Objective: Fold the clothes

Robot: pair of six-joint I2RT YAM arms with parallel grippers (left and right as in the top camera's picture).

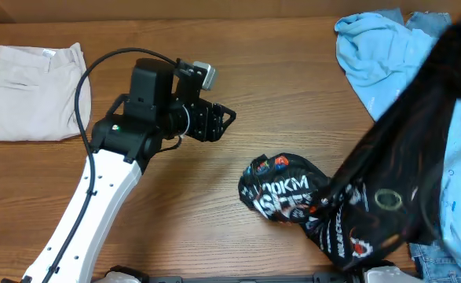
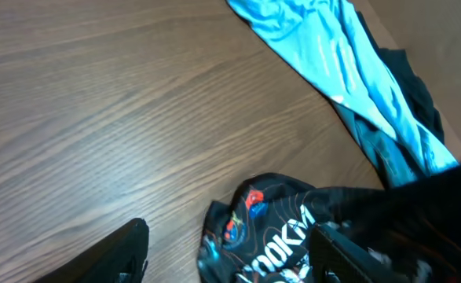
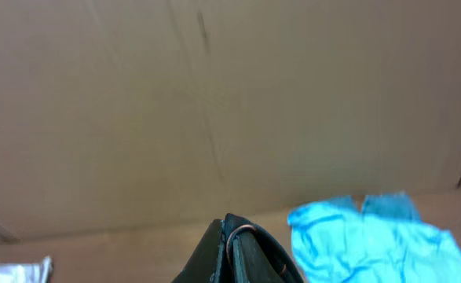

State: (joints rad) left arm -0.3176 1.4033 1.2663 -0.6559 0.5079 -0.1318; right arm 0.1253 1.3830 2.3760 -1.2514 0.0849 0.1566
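Closest to the overhead lens you have a blurred black sweep running from 2 o'clock down to 5 o'clock, too soft to separate cloth from arm. At its lower end the black sports shirt [image 1: 285,192] lies crumpled on the table [image 1: 277,86], white lettering and small coloured logos facing up, thin orange lines across it. Its far side is swallowed by that blur and cut off at the bottom edge.

You cannot tell how the right gripper stands. Its wrist camera shows a dark fold with an orange line at the bottom of the frame, covering the fingers.

Your left gripper [image 1: 228,119] hovers near the middle of the table, spread wide and holding nothing. In its wrist view one finger [image 2: 128,251] sits at the lower left and the other at the lower right, with the shirt's lettered edge between and beyond them. The arm reaches in from 7 o'clock.

Bare wood lies open from the centre out to 9 o'clock and up to 12.

Folded beige trousers [image 1: 32,90] lie flat at 10 o'clock, touching the left edge. A light blue garment [image 1: 379,55] is heaped at 1 o'clock and continues down the right side behind the blur. A cardboard wall [image 3: 214,102] closes the far side.
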